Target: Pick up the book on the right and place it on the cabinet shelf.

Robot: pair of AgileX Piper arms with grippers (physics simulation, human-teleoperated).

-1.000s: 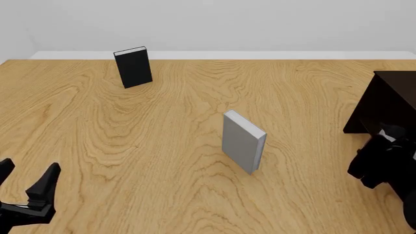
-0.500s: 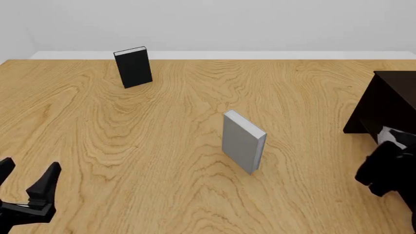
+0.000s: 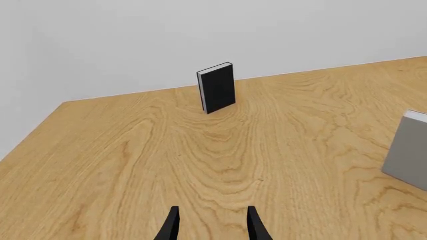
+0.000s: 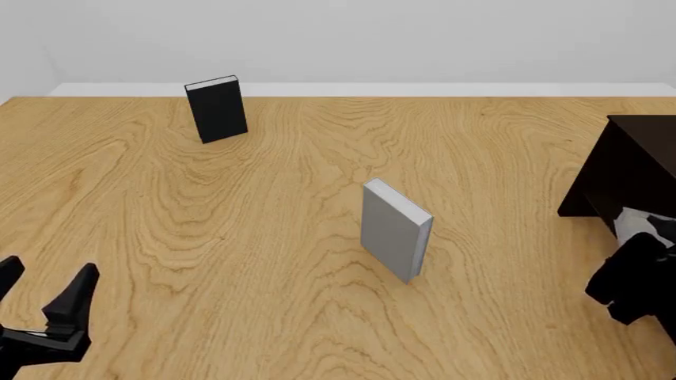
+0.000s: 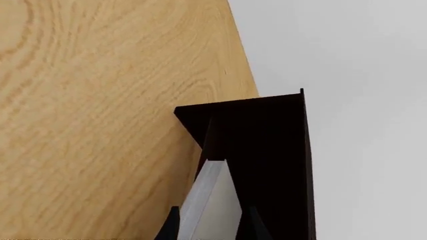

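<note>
The book (image 5: 212, 197), light grey with white page edges, sits between the fingers of my right gripper (image 5: 211, 225), which is shut on it. The book's far end points into the dark recess of the cabinet shelf (image 5: 267, 130). In the front view only a white sliver of the book (image 4: 635, 219) shows above the right gripper (image 4: 639, 241), right at the front of the dark cabinet (image 4: 634, 162) on the table's right edge. My left gripper (image 4: 43, 289) hangs open and empty at the near left, its fingers also showing in the left wrist view (image 3: 212, 227).
A second grey book (image 4: 396, 229) stands upright mid-table, its edge visible in the left wrist view (image 3: 407, 150). A black book (image 4: 217, 108) stands upright at the far left (image 3: 217, 87). Pale walls back the wooden table (image 4: 264, 237).
The right arm has shifted rightward and slightly nearer the cabinet, carrying the book; more of its white edge shows. The left arm has stayed put.
</note>
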